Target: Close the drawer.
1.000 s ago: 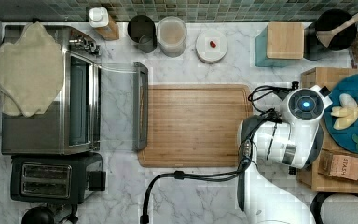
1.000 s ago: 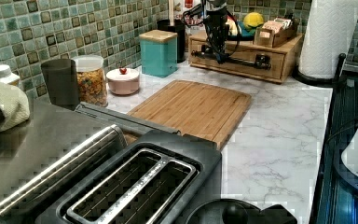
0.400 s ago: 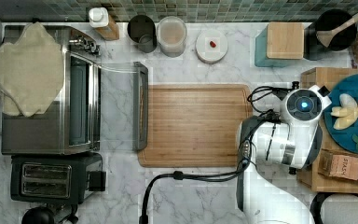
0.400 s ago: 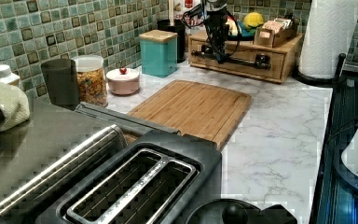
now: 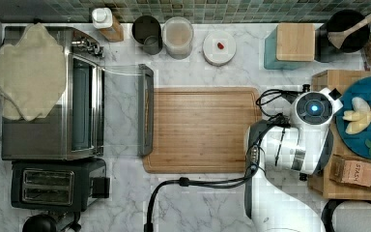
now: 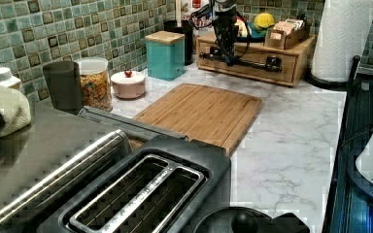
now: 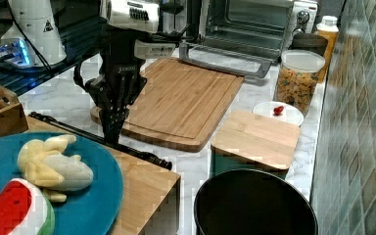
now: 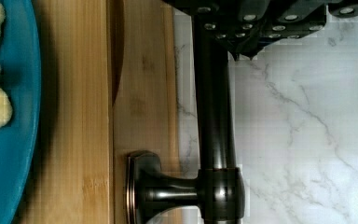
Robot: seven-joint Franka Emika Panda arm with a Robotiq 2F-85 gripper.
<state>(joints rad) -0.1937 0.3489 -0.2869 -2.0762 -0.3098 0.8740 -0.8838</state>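
The drawer (image 6: pixel 252 65) sits in the low wooden stand (image 6: pixel 301 48) at the back of the counter, its front almost flush with the stand. A dark metal bar handle (image 6: pixel 245 60) runs across it. In the wrist view the handle (image 8: pixel 214 140) stands off the drawer front (image 8: pixel 142 93), with a thin dark gap toward the stand's top. My gripper (image 7: pixel 112 138) points straight down, shut, its tip against the handle (image 7: pixel 137 152) on the counter side. From the left view, the gripper (image 6: pixel 227 49) hangs in front of the drawer.
A blue plate of toy fruit (image 7: pixel 88 196) and a tea box (image 5: pixel 362 174) sit on the stand. A large cutting board (image 5: pixel 203 128) lies beside the arm. A teal box with a wooden lid (image 5: pixel 294 43), a black pot (image 7: pixel 254 205) and a paper towel roll (image 6: pixel 342 36) stand nearby.
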